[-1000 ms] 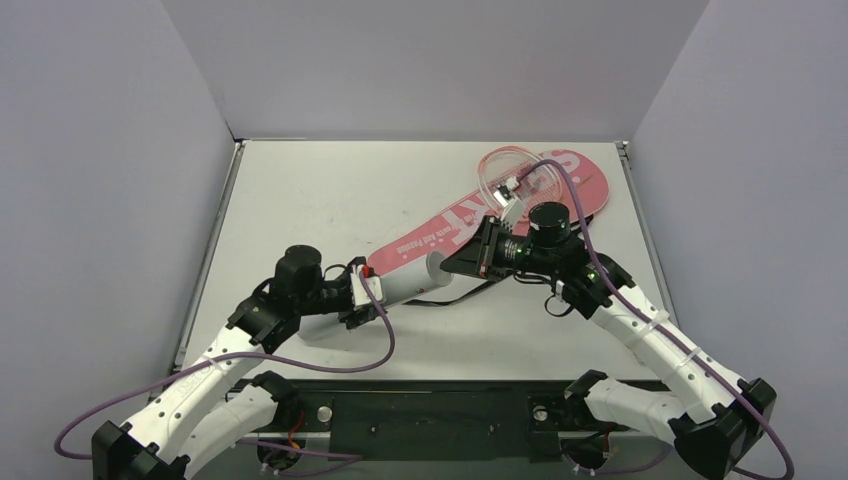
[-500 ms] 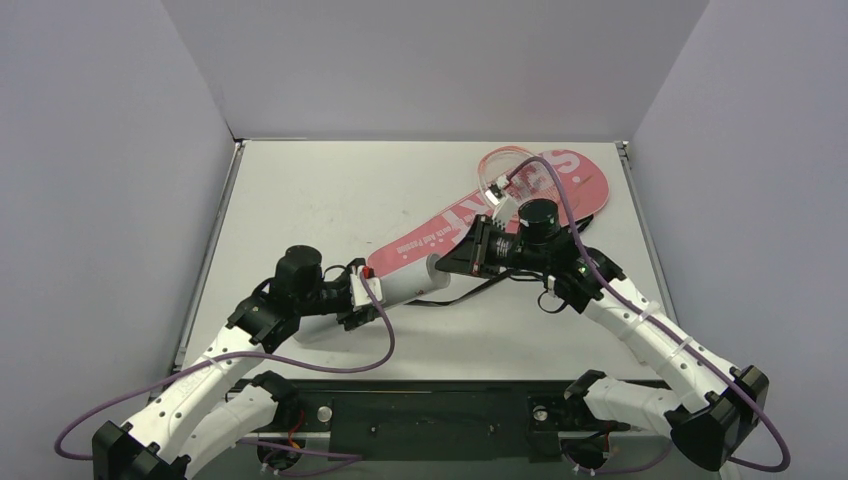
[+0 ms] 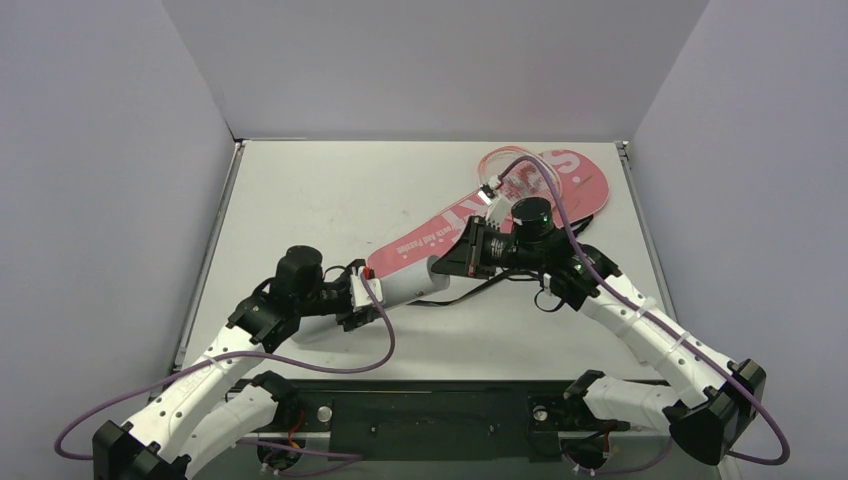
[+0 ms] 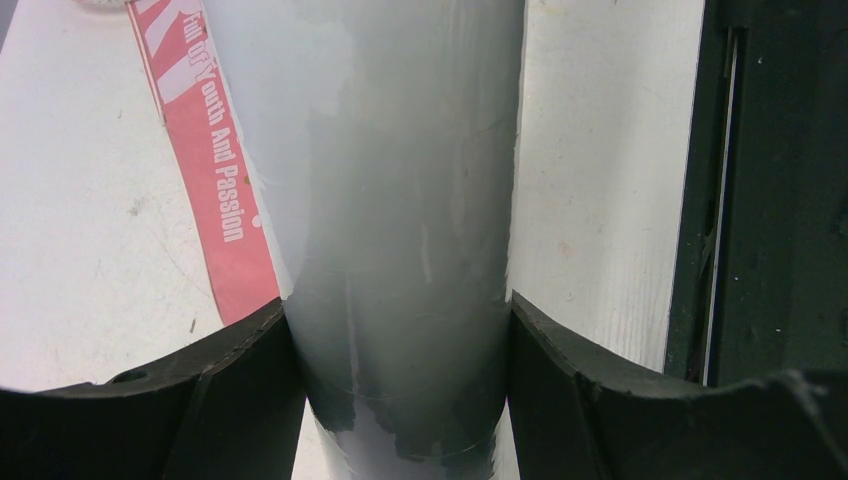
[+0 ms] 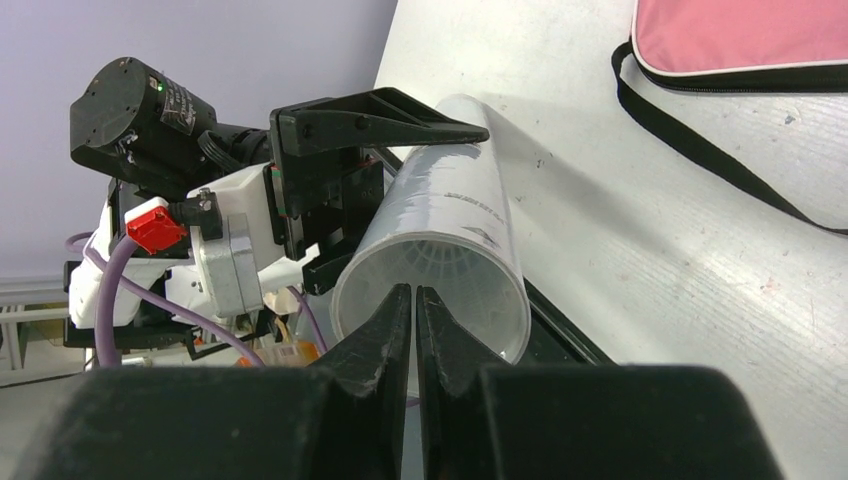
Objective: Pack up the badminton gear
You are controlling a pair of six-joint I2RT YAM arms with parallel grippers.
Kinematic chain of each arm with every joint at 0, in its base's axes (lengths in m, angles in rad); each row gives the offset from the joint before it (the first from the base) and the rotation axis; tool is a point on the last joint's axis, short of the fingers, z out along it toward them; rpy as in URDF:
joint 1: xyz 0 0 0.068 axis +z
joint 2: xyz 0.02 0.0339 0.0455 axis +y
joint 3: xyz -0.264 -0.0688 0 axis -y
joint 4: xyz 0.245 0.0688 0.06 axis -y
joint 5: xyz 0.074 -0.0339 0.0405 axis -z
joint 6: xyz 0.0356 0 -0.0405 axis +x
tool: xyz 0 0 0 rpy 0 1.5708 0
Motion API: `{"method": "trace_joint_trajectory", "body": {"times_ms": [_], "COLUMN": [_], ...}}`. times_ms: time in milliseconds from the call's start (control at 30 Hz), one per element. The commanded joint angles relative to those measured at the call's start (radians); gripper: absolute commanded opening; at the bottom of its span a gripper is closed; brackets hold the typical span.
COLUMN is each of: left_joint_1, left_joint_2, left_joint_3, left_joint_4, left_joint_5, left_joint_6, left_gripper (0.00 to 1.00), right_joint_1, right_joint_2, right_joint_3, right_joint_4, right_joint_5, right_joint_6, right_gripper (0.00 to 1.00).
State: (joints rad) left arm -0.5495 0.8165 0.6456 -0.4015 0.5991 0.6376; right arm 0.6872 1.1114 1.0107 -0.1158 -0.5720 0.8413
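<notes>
The pink cover [image 3: 455, 222] says "Youth And Passion" in small white letters. Bigger white letters at its wide end, upper right of the top view, are partly hidden. A black strap [image 5: 700, 150] curls from it over the white table [image 3: 300, 200].

The long white tube [image 5: 450, 220] is held up at a tilt in the middle of the top view, just below the cover. The table's dark front edge [image 4: 760, 200] runs below it. The tube looks smooth and a bit see-through, with one round end open.

The left gripper [image 3: 366, 294] has its jaws wide and pressed on both sides of the tube. The right gripper [image 5: 413, 300] has its jaws squeezed together, with nothing seen between them, right at the open end.
</notes>
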Motion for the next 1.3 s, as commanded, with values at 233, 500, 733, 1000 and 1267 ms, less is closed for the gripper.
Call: {"method": "trace_joint_trajectory", "body": {"times_ms": [233, 500, 733, 1000, 1267], "left_joint_1": [-0.004, -0.003, -0.003, -0.002, 0.005], "left_joint_2": [-0.013, -0.02, -0.02, -0.005, 0.022], "left_joint_3": [0.053, 0.045, 0.047, 0.068, 0.039], "left_joint_4": [0.079, 0.088, 0.1, 0.143, 0.174], "left_joint_5": [0.067, 0.062, 0.065, 0.074, -0.046], "left_joint_6": [-0.01, -0.01, -0.021, -0.033, -0.035], "left_gripper": [0.0, 0.0, 0.0, 0.0, 0.0], "right_joint_1": [0.023, -0.037, -0.01, 0.032, -0.195], "right_joint_2": [0.068, -0.009, -0.014, 0.026, -0.023], "right_joint_3": [0.055, 0.004, -0.004, 0.02, 0.072], "right_joint_4": [-0.026, -0.091, -0.113, -0.107, -0.18], "right_joint_5": [-0.02, -0.009, -0.001, -0.021, -0.017], "right_joint_6": [-0.034, -0.055, -0.066, -0.073, -0.109], "right_gripper": [0.02, 0.02, 0.02, 0.03, 0.12]}}
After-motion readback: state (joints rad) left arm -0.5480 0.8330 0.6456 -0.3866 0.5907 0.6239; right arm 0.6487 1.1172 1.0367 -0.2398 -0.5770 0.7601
